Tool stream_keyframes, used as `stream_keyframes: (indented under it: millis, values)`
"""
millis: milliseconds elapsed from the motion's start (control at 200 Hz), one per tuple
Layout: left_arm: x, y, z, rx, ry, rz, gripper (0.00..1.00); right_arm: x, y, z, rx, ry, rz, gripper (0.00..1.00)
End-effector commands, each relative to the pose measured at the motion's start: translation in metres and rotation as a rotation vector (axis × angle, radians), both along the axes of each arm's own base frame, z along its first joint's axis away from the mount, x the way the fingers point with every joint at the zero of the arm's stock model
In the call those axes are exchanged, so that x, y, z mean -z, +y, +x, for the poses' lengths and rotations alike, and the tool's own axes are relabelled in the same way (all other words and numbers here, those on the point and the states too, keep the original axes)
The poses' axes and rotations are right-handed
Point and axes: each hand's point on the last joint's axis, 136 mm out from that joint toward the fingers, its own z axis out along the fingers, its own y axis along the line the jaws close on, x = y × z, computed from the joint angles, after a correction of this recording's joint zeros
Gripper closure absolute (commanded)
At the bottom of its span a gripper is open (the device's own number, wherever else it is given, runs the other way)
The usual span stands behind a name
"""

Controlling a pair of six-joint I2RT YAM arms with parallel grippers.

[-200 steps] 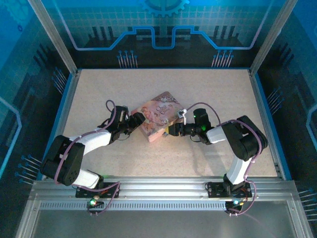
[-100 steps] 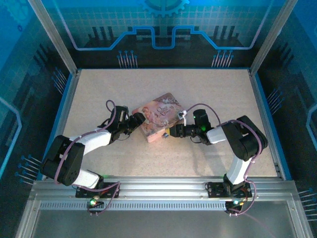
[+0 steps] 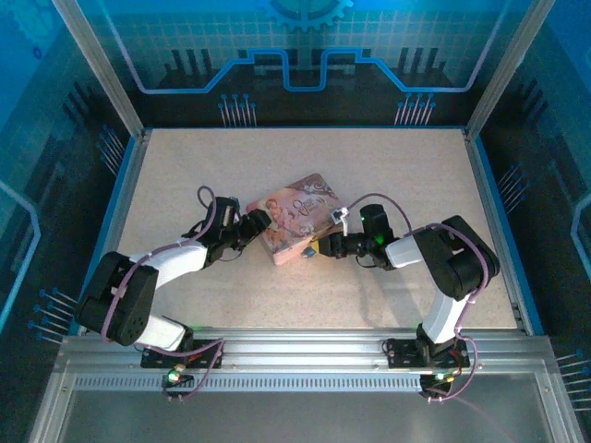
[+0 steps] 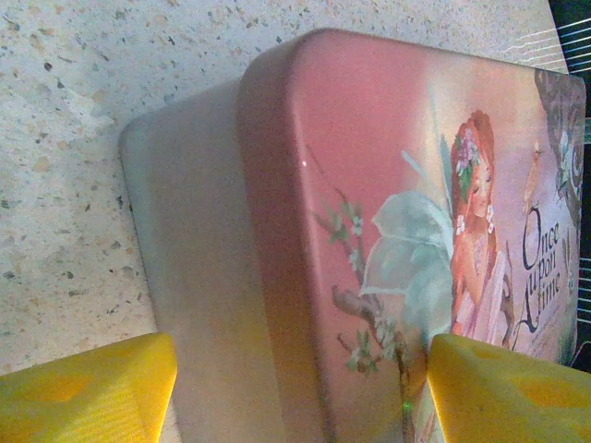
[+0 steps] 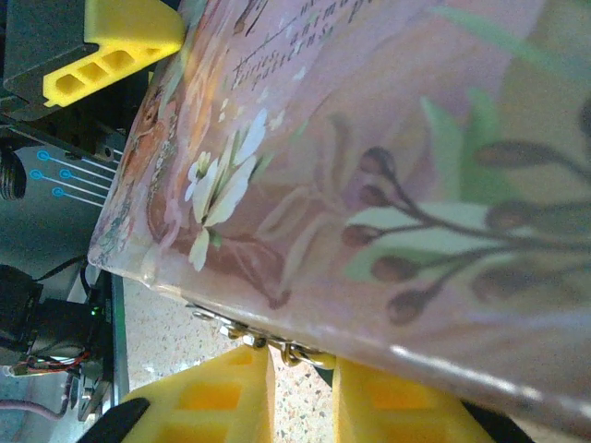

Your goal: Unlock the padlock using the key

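Securing the padlock (image 5: 294, 352) at the pink tin's (image 4: 369, 138) edge seems the step in hand: the left arm's jaws are spread astride the tin's corner, the right arm's jaws are nearly together about the lock, pinching or not I cannot tell, and next the key must meet the keyhole squarely.

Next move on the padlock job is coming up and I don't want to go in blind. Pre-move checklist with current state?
1. Pink tin tilted up off the table: ok.
2. Left gripper at the tin's left corner, with its fingers either side of it: ok. Firm grip: cannot tell.
3. Right gripper at the tin's near edge, with a narrow gap between its fingers: ok.
4. Padlock located: cannot tell. Silvery metal bits sit at the tin's edge just above the right fingertips, but no dark body can be made out.
5. Key in the right gripper: cannot tell. None can be made out between the fingers.
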Motion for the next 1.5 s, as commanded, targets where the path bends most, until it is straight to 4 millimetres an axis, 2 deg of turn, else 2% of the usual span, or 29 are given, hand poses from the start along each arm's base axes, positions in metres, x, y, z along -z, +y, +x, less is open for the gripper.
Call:
stream_keyframes:
  millis: [0,185,620,970,1201,1496]
  values:
    - [0.019,0.001,-0.017,0.013,0.084,0.021,0.27,-0.002,0.005,-0.013,-0.034,0.024,0.000,0.84]
    - [0.016,0.002,-0.017,0.011,0.080,0.024,0.27,0.002,0.001,-0.009,-0.002,0.034,-0.028,0.92]
    - [0.020,0.004,-0.021,0.012,0.089,0.040,0.26,0.001,-0.021,0.005,0.133,0.055,-0.034,1.00]
    - [0.016,0.005,-0.023,0.006,0.086,0.034,0.25,-0.006,-0.031,0.012,0.223,0.069,-0.043,1.00]
    - [0.015,0.004,-0.025,0.010,0.088,0.020,0.22,-0.017,-0.039,0.017,0.336,0.111,0.007,1.00]
    - [0.018,0.003,-0.026,0.016,0.096,0.017,0.22,-0.015,-0.030,0.019,0.371,0.178,0.002,1.00]
